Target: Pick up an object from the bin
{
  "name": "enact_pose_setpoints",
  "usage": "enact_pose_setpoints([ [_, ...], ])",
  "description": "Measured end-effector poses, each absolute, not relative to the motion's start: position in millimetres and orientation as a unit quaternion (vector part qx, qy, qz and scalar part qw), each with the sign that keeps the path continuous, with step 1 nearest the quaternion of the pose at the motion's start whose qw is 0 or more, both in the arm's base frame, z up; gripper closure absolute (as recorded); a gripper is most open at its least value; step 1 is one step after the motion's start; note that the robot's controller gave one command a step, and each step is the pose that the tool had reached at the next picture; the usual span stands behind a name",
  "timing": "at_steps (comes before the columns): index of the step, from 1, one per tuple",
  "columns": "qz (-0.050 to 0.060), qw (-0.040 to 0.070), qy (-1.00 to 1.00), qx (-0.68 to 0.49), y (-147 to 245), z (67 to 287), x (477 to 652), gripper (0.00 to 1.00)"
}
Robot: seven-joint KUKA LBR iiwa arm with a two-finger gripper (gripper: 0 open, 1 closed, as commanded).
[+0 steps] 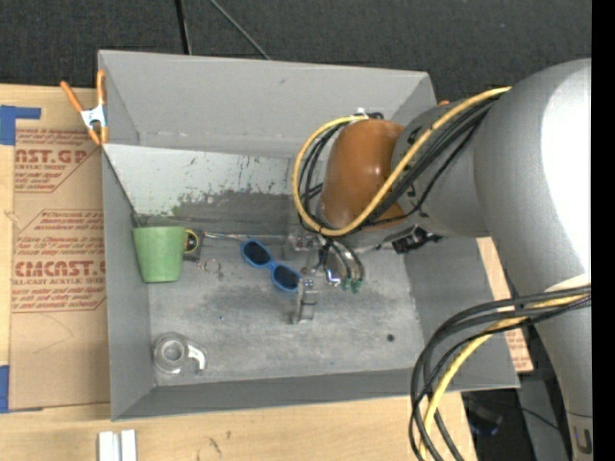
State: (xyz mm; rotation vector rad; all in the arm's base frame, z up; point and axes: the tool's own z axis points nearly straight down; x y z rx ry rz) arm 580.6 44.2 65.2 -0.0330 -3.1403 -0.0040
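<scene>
My gripper [307,303] hangs low over the middle of the bin floor, under the orange cover. A pair of small blue sunglasses [268,261] lies flat just to its left, with the right lens close against the gripper's side. Whether the two touch is not clear from here. Nothing shows held in the gripper.
A green cup [159,253] lies on its side by the left wall, with a small dark round piece [192,243] and a thin wire ring [210,264] beside it. A clear tape dispenser lies in the front left corner. The arm covers the bin's right side.
</scene>
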Motion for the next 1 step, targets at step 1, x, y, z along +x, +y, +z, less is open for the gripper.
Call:
enact_pose_setpoints([
  [1,-0.001,0.000,-1.000,-0.011,44.3,65.4,581.1,0.00],
])
